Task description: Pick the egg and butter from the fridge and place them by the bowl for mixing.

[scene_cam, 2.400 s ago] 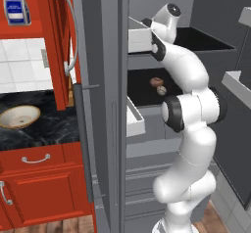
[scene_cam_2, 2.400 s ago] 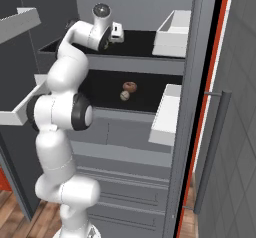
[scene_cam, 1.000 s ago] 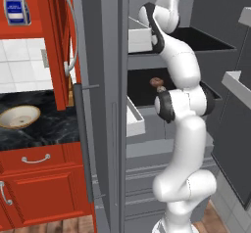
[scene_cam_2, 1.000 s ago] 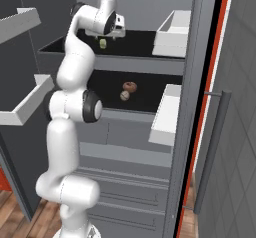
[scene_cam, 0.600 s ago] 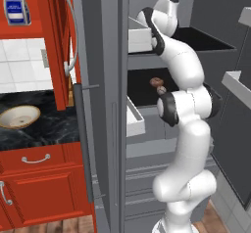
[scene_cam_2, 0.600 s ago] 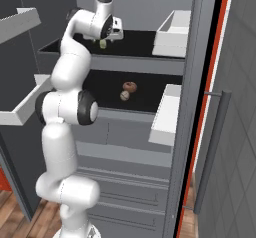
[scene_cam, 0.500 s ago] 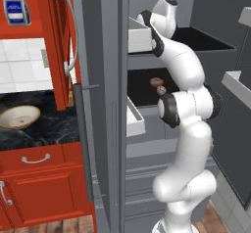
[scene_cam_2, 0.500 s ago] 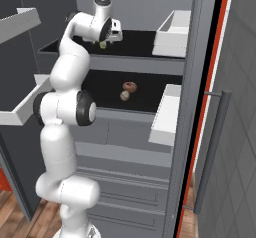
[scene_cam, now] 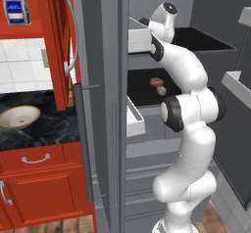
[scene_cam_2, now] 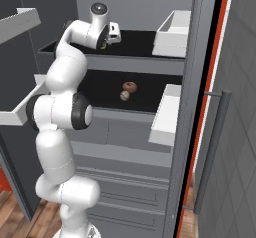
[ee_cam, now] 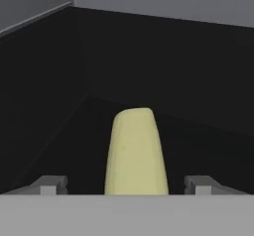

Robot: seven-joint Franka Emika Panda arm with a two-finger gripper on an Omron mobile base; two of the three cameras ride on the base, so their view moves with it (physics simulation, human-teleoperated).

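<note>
Tool (ee_cam: 127, 185) lower; butter (ee_cam: 135, 150) lengthwise between fingertips (ee_cam: 49, 185)

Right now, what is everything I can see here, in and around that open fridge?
fridge: one, grey, doors open, dark shelves inside.
butter: one, pale yellow stick, on the dark upper shelf, lying between the two fingertips.
egg: one, small pale oval, on the middle shelf.
round brownish thing: one, right behind the egg on the same shelf; what it is I cannot tell.
door bins: white, on the inside of both open doors.
bowl: one, tan, on the dark counter left of the fridge.
cupboards: red, above and below that counter.
carton: one, blue and white, up at the top left.
gripper: one, jaws apart on either side of the butter.
</note>
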